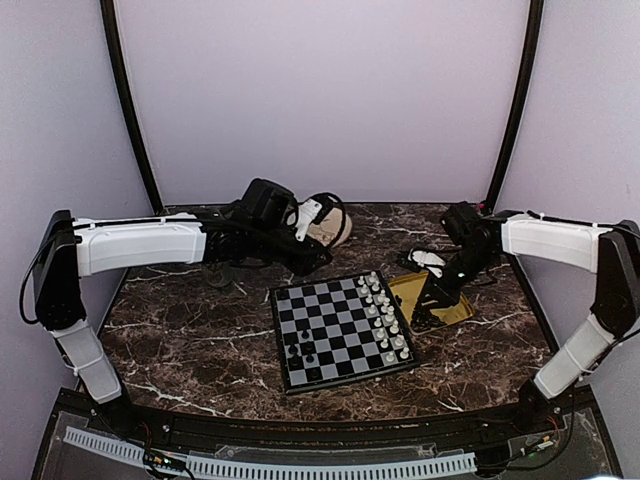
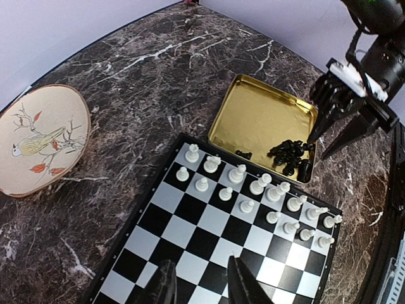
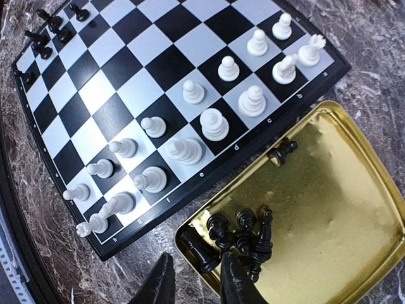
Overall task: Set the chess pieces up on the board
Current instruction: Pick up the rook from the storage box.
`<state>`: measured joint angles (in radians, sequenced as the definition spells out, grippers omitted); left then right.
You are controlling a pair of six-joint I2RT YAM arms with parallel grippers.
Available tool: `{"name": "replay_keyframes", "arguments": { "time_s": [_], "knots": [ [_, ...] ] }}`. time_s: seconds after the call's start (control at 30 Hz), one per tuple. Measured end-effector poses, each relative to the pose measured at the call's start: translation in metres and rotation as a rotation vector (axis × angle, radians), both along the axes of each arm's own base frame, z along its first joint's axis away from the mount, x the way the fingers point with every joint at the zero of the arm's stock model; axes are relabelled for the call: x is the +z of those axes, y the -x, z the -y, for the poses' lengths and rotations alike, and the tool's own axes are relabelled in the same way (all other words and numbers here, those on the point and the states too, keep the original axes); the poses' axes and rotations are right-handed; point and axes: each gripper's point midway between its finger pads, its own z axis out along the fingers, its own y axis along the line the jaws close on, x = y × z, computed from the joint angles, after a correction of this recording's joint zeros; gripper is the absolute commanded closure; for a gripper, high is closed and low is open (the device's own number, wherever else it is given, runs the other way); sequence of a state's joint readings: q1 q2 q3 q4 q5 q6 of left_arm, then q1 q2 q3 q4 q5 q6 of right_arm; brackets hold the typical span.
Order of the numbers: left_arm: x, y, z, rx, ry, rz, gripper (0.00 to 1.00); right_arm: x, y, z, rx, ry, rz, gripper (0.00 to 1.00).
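Observation:
The board (image 1: pixel 330 320) lies mid-table, with white pieces in two rows along its right side. A few black chess pieces (image 1: pixel 300 345) stand on its near left squares, also at the top left of the right wrist view (image 3: pixel 47 31). More black pieces (image 3: pixel 243 240) lie heaped in a corner of the yellow tray (image 3: pixel 329 209), and one pawn (image 3: pixel 281 152) lies apart. My right gripper (image 3: pixel 196 285) hangs over that tray corner, open, with one finger outside the rim and nothing between the fingers. My left gripper (image 2: pixel 202 285) is open and empty above the board (image 2: pixel 190 215).
A round wooden disc painted with a bird (image 2: pixel 41 142) lies on the marble table behind the board, next to the left arm (image 1: pixel 140 245). The tray (image 1: pixel 445 290) sits just right of the board. The right arm (image 1: pixel 550 240) reaches in from the right.

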<state>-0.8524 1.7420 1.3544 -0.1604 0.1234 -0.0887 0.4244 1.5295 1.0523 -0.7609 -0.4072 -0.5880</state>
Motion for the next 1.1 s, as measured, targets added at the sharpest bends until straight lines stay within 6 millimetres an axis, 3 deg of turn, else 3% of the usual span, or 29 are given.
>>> {"name": "replay_keyframes", "arguments": {
  "time_s": [0.13,0.43,0.83,1.1],
  "knots": [
    [-0.002,-0.007,-0.008,0.029,0.021,-0.004,0.70,-0.018,0.003,-0.001,0.013,0.056,-0.038,0.73],
    [-0.015,-0.002,-0.010,0.026,0.017,-0.030,0.70,-0.050,0.006,-0.002,0.029,0.158,-0.092,0.74],
    [-0.018,-0.001,-0.010,0.027,0.020,-0.039,0.70,-0.051,-0.007,-0.001,0.001,0.198,-0.068,0.78],
    [-0.018,0.001,-0.010,0.022,0.031,-0.045,0.70,-0.046,-0.013,-0.002,-0.012,0.201,-0.049,0.73]
  ]
}}
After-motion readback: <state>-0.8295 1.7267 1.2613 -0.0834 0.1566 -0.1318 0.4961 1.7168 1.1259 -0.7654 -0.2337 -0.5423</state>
